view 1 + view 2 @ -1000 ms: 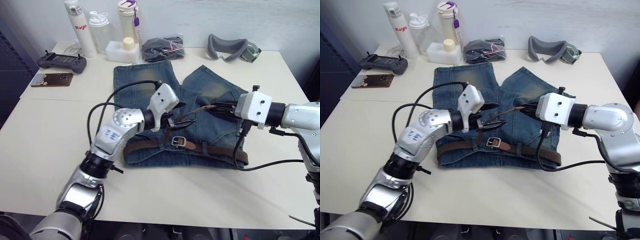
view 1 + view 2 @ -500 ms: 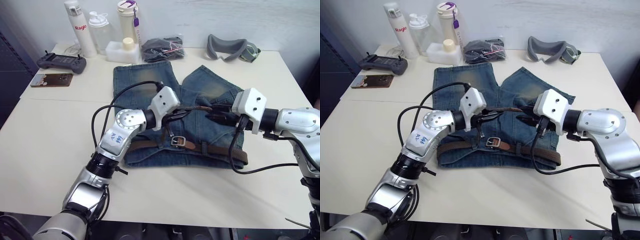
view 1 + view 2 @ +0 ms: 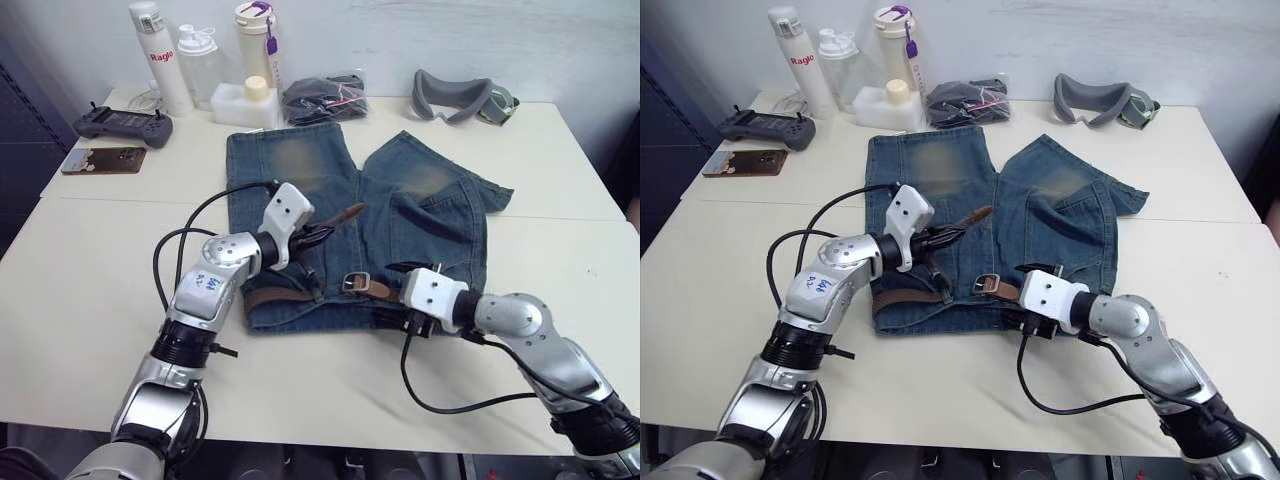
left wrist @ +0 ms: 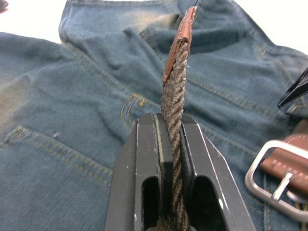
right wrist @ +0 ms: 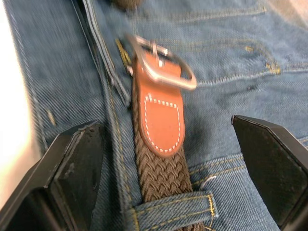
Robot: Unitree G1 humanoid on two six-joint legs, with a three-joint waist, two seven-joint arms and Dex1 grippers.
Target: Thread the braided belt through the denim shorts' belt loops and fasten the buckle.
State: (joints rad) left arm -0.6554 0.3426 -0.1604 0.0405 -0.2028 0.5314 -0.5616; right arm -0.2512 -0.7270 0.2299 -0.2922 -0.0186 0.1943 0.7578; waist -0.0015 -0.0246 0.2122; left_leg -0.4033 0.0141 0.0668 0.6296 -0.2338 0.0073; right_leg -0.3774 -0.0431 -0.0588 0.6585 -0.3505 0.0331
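**Right arm drops to the waistband; left keeps the belt tip**

My right gripper [image 5: 168, 159] has left its raised spot near the belt's free end and come down low, level with the waistband, its fingers [image 5: 72, 168] spread wide on either side of the strap just behind the buckle [image 5: 161, 60], touching neither. My left gripper [image 4: 174, 144] has pulled back toward the left side of the shorts, jaws still pinching the braided belt [image 4: 175, 96] edge-on near its leather-capped tip, which sticks up off the fabric.

The table [image 3: 90, 260] carries the denim shorts [image 3: 300, 170] at its centre, legs pointing away from me, faded yellowish patches on both. The belt runs along the near waistband, dark-brown weave with a tan leather tab at the silver buckle. One of the belt loops [image 5: 168, 211] crosses over the strap just behind that tab. The buckle lies unfastened.
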